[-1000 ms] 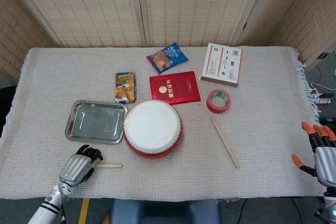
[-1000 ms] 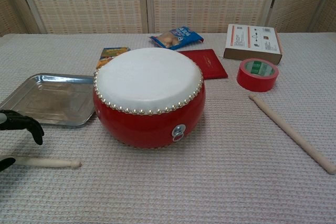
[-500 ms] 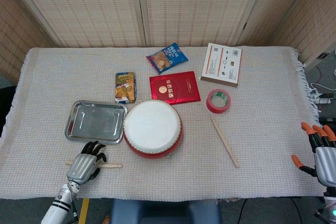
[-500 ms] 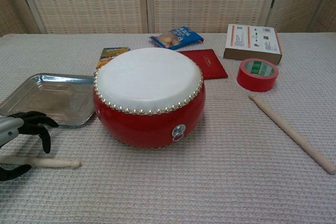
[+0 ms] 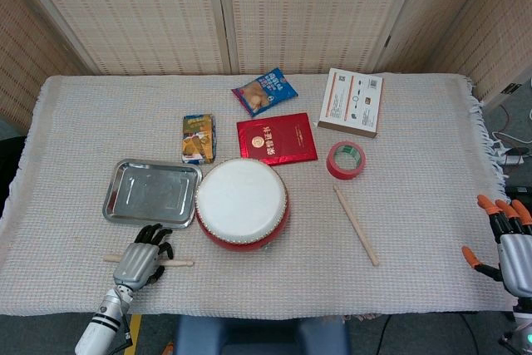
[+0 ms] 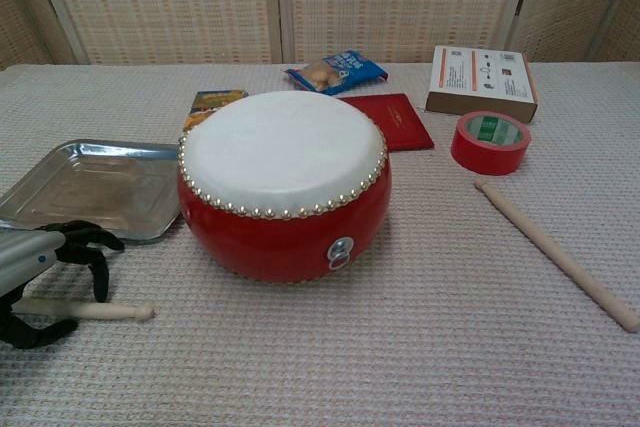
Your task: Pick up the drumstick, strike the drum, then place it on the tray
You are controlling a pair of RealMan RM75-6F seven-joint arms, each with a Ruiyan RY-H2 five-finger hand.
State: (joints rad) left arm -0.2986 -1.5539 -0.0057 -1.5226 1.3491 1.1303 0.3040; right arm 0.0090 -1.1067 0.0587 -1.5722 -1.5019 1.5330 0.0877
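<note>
The pale wooden drumstick lies flat on the woven cloth in front of the shallow metal tray and to the left of the round red drum with the white skin; the left hand is arched over it with fingers spread and curled downward, and no closed grip on the stick is visible, so the pick-up step is judged to be in progress. The strike on the drum and the placement on the tray are judged to remain outstanding. The right hand, with orange fingertips, hangs off the table edge on the right with fingers apart and holds nothing, well apart from the second wooden stick beside the drum.
</note>
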